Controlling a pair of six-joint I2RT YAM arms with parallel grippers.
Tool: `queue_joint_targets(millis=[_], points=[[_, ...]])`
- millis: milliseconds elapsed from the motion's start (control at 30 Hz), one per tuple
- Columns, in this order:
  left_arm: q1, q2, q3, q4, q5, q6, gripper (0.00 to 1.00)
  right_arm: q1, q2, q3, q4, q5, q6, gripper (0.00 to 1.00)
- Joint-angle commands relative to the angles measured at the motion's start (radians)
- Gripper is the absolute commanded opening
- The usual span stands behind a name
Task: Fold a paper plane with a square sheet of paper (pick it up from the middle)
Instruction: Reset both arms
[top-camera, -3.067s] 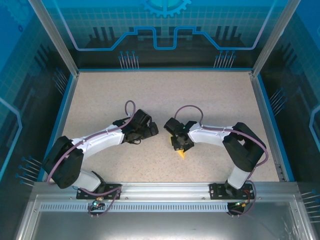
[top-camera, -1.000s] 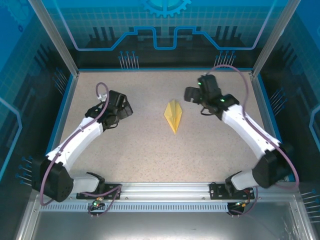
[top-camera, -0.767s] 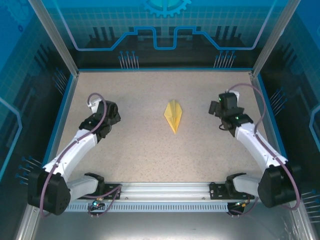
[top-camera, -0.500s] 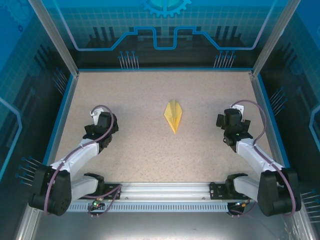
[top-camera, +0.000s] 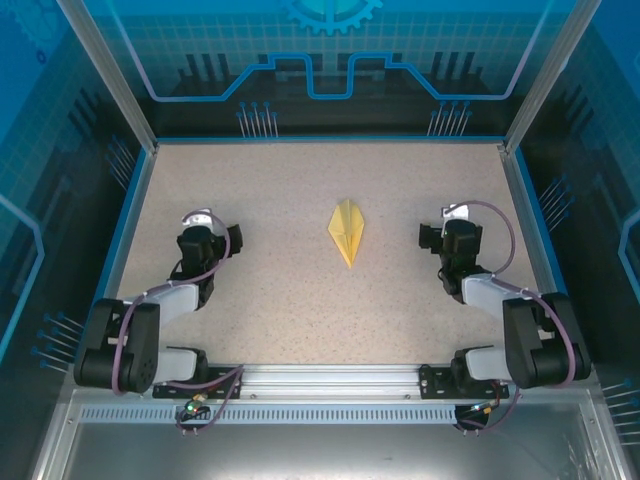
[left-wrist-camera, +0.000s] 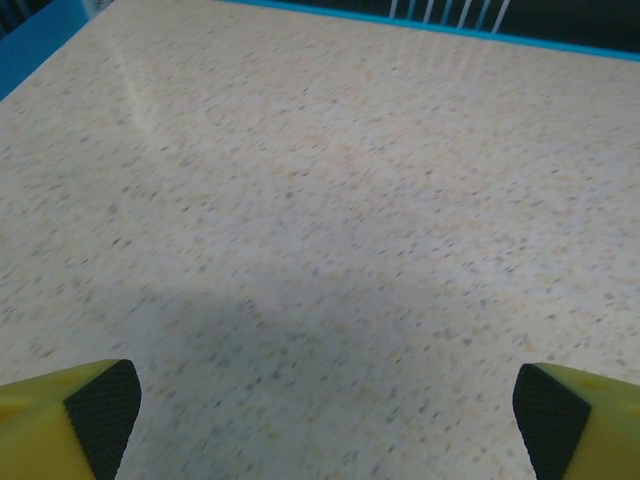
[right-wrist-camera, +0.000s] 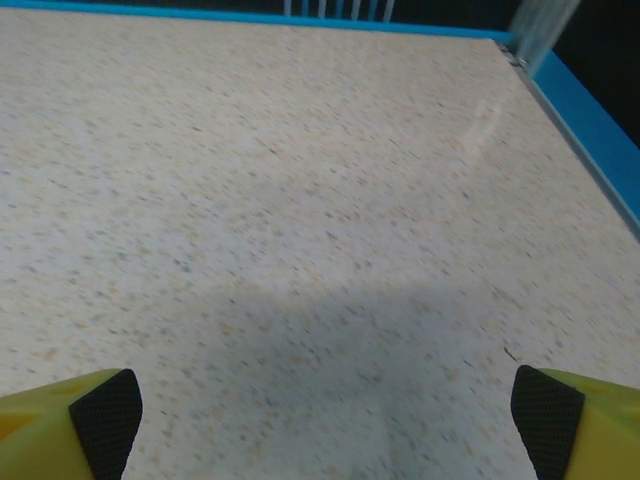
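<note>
The square sheet of paper lies folded as a yellow paper plane (top-camera: 347, 232), a narrow dart flat on the speckled table with its point toward the near edge. My left gripper (top-camera: 212, 232) is drawn back well to the left of it, open and empty. My right gripper (top-camera: 443, 230) sits equally far to the right, open too. In the left wrist view the left gripper (left-wrist-camera: 326, 420) has its padded fingertips (left-wrist-camera: 102, 412) spread over bare table. The right wrist view has the right gripper (right-wrist-camera: 328, 415) with fingertips (right-wrist-camera: 105, 412) wide apart, nothing between them.
A raised blue rim (top-camera: 330, 139) borders the table, with metal frame posts (top-camera: 110, 80) at the far corners and transparent walls beyond. The blue rim (right-wrist-camera: 590, 130) runs close on the right in the right wrist view. Both arm bases stand on the rail (top-camera: 330, 378) at the near edge.
The plane went from under the right gripper near the front to the table's middle and has lain still since. Both arms have swung out to the sides, the left gripper staying open and the right one opening.
</note>
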Motion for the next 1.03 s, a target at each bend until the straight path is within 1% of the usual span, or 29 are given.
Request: queue_joint_targets(millis=[0, 100, 200, 267, 467, 600, 900, 933, 967, 1000], points=[[0.022, 0.073, 0.007, 0.169, 0.107, 0.053, 0.99, -0.016, 0.063, -0.025, 0.200, -0.138, -0.054, 0.99], [0.022, 0.126, 0.034, 0.168, 0.131, 0.061, 0.99, -0.013, 0.108, -0.023, 0.233, -0.159, -0.064, 0.99], [0.022, 0.154, 0.039, 0.177, 0.130, 0.061, 0.99, -0.014, 0.149, -0.017, 0.263, -0.166, -0.069, 0.99], [0.021, 0.171, 0.037, 0.192, 0.131, 0.066, 0.99, -0.015, 0.149, -0.021, 0.263, -0.171, -0.066, 0.99], [0.021, 0.171, 0.040, 0.186, 0.133, 0.069, 0.99, -0.018, 0.148, -0.017, 0.253, -0.174, -0.065, 0.99], [0.015, 0.173, 0.047, 0.177, 0.168, 0.092, 0.99, -0.018, 0.148, -0.017, 0.253, -0.173, -0.065, 0.99], [0.011, 0.177, 0.051, 0.170, 0.168, 0.094, 0.99, -0.019, 0.148, -0.018, 0.253, -0.177, -0.064, 0.99], [0.011, 0.176, 0.052, 0.169, 0.169, 0.094, 0.99, -0.019, 0.148, -0.017, 0.255, -0.185, -0.066, 0.99], [0.012, 0.176, 0.052, 0.170, 0.169, 0.094, 0.99, -0.021, 0.147, -0.018, 0.251, -0.236, -0.082, 0.99], [0.012, 0.176, 0.051, 0.169, 0.169, 0.094, 0.99, -0.019, 0.144, -0.024, 0.257, -0.316, -0.124, 0.99]])
